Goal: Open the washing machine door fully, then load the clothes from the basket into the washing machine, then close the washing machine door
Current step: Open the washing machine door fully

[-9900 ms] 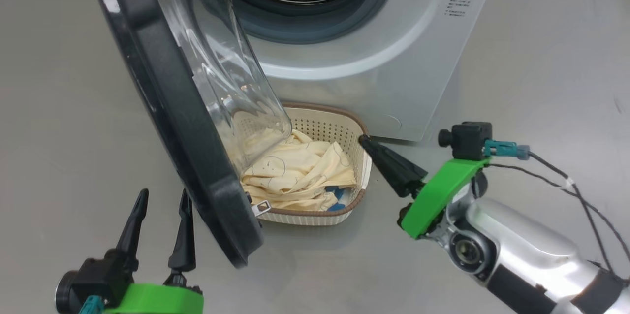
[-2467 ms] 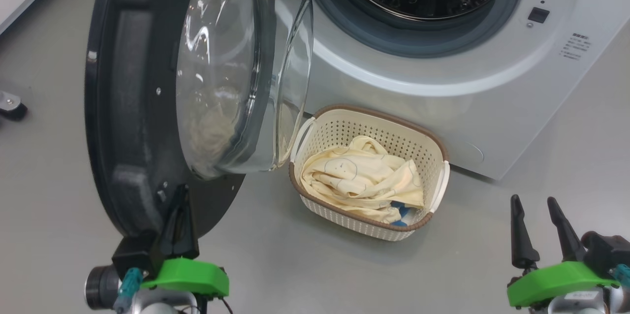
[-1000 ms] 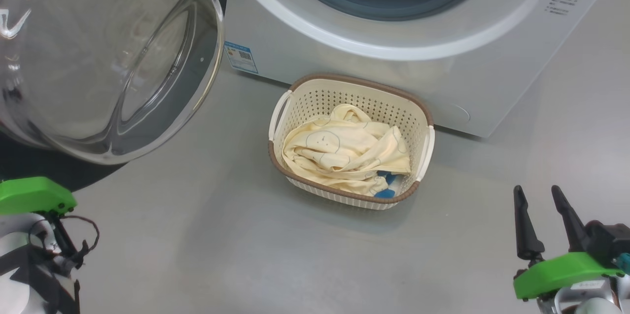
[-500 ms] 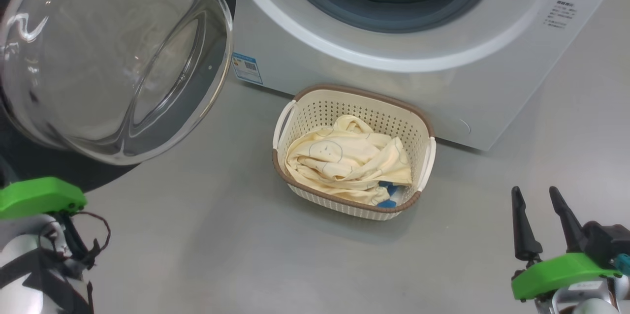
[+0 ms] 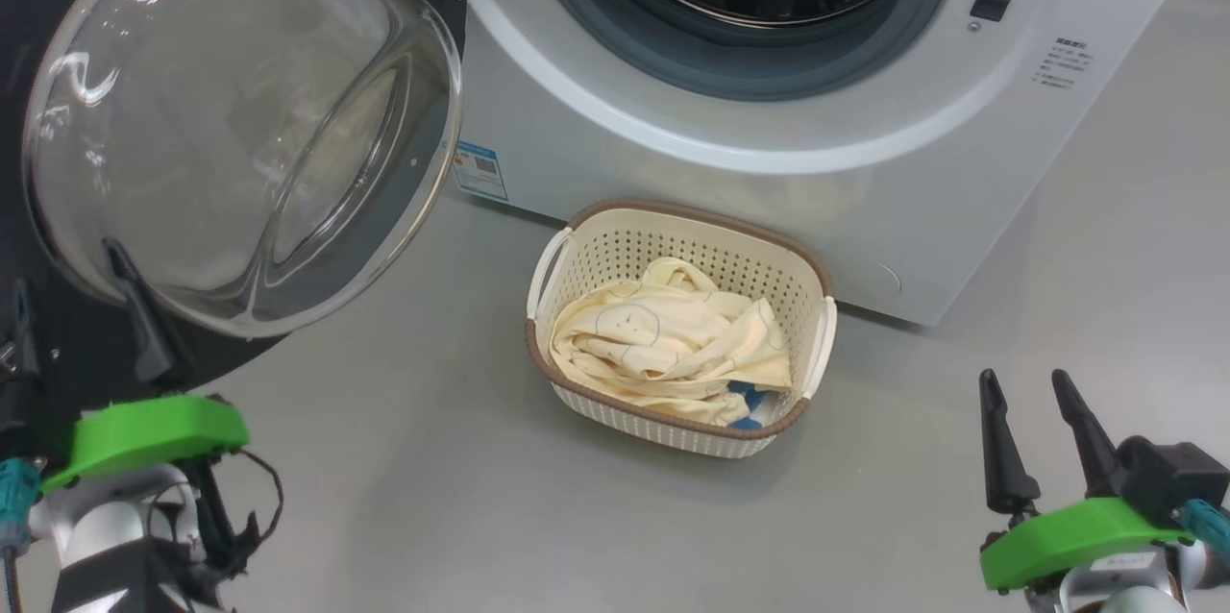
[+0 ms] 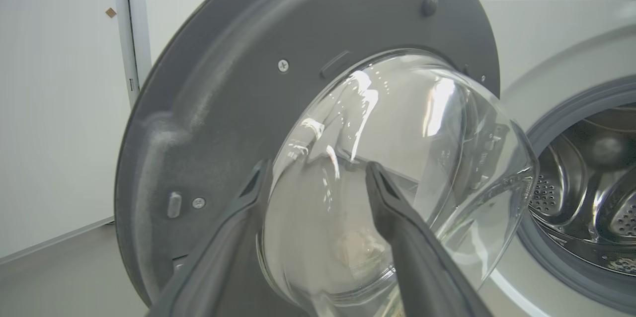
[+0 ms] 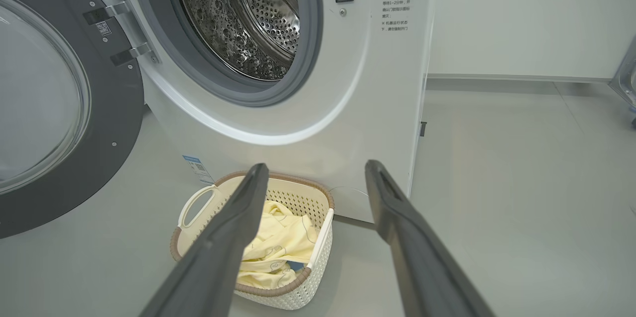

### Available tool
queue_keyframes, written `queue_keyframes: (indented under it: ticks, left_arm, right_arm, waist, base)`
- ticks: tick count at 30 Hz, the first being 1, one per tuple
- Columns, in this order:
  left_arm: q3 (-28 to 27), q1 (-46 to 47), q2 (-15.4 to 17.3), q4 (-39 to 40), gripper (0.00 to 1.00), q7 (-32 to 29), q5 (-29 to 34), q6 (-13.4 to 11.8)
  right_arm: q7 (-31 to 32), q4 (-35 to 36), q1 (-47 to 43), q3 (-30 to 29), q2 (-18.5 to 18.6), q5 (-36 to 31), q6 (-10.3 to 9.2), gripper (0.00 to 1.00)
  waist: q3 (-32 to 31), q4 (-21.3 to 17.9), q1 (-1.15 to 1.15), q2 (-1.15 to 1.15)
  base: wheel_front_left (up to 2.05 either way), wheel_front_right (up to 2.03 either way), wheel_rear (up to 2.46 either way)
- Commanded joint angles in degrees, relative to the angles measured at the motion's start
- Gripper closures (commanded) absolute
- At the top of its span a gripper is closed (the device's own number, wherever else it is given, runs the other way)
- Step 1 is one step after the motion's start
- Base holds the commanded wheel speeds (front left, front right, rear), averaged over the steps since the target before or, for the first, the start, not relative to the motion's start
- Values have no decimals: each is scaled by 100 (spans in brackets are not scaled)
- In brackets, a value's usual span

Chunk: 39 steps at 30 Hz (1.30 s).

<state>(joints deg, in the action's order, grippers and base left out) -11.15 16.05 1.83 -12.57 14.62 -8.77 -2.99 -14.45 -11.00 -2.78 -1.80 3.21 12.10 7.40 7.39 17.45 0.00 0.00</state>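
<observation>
The washing machine door [image 5: 240,133] stands open, left of the washing machine [image 5: 769,181]. The basket [image 5: 692,209] holding the clothes [image 5: 663,339] sits on the floor [image 5: 432,498] just before it. The right tool [image 5: 1023,402] is spread and empty.

The head view looks from high up, forward and steeply down onto the floor [image 5: 384,498] before the washing machine [image 5: 673,181], with the basket [image 5: 692,212] near its middle; the left wrist view sits low and very near the washing machine door [image 6: 223,83], facing its inner side along the left gripper [image 6: 317,168], the drum [image 6: 586,193] off to the right; the right wrist view sits low and farther back, facing the machine's front along the right gripper [image 7: 317,165]; all three share door and drum; head and right wrist views share the basket
</observation>
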Motion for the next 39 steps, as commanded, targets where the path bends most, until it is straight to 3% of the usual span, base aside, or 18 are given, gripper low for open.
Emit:
queue_keyframes:
  ticks: [1, 6, 25, 39]
  left_arm:
    - [-30, -7, 113, 269, 0, 38, -89, 65]
    - [277, -221, 108, 304, 0, 38, -94, 131]
    - [623, -1300, 177, 365, 0, 38, -55, 949]
    - [239, -1983, 138, 473, 0, 38, -68, 1030]
  right_arm:
    - [-55, 180, 167, 136, 33, -3, 9, 0]
    - [-55, 202, 199, 159, 16, -25, 9, 0]
    - [-55, 231, 257, 419, -20, -15, 9, 0]
    - [-55, 247, -11, 227, -29, -36, 9, 0]
  waist:
    - [-32, -110, 0, 0]
    - [-95, -355, 0, 0]
    - [-372, -1564, 0, 0]
    - [-641, -1929, 0, 0]
  base:
    - [0, 0, 0]
    - [0, 0, 0]
    - [0, 0, 0]
    - [0, 0, 0]
